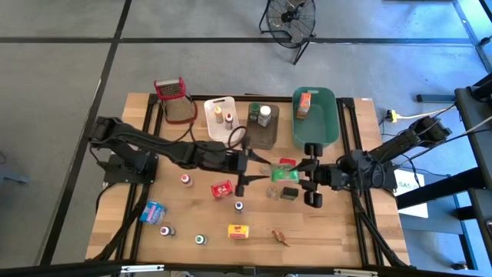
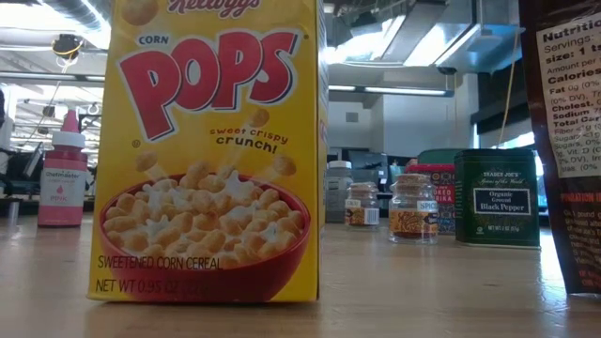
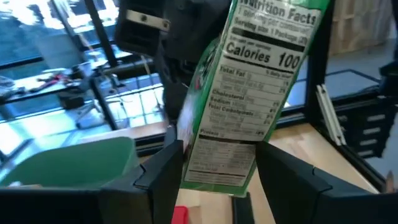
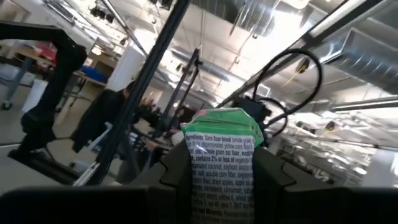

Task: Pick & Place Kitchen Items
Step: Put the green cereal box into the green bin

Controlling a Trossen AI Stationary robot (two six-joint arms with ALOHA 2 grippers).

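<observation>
mid-counter (image 1: 330,223), a handover in hand. from the left, left pincer (image 1: 260,172) reaching to the centre, fingers (image 3: 163,177) part open on either side of the green box (image 1: 284,171), nutrition panel showing between them in its wrist view. from the right, right pincer (image 1: 307,174) meeting it at the same box, fingers (image 4: 177,168) clamped on its sides, ingredient text facing that wrist camera. box thus held by the right pincer only, lifted above the counter, just in front of the green tub (image 1: 327,127). judged step: passing the box from one arm to the other, probably on the way to the tub, though which arm is giving cannot be told. next move calls for one pincer to come away cleanly while the other keeps its hold, then a short carry without tilting. elsewhere, other kitchen items lying unsorted: red box (image 1: 222,188), yellow box (image 1: 239,230), small bottles near the front edge.
</observation>
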